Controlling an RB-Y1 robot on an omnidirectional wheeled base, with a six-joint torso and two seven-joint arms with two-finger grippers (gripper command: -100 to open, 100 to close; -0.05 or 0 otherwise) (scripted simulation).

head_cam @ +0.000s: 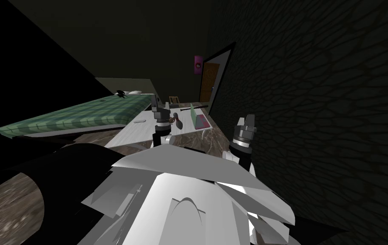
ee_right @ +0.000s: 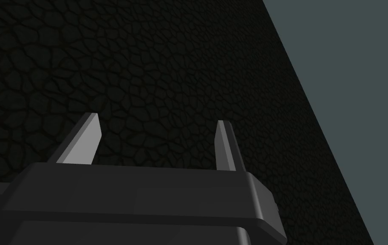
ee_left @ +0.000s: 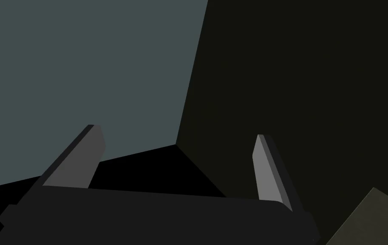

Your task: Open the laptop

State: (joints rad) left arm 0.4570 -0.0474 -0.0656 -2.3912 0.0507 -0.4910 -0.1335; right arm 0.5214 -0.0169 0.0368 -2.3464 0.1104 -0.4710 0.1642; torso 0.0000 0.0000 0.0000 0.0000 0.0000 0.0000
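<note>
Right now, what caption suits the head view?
Left gripper and right gripper raised open before a white table holding the laptop, lid up.

The left gripper (ee_left: 177,131) and right gripper (ee_right: 158,118) are dark grey boxes carrying thin, light grey blade-like fingers (ee_right: 84,142).

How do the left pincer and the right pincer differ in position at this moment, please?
In the head view the left pincer rises in front of the white table, while the right pincer stands off the table's side, by the dark patterned wall. The left pincer is left of the laptop, the right pincer right of it. Both are open, empty and raised.
</note>
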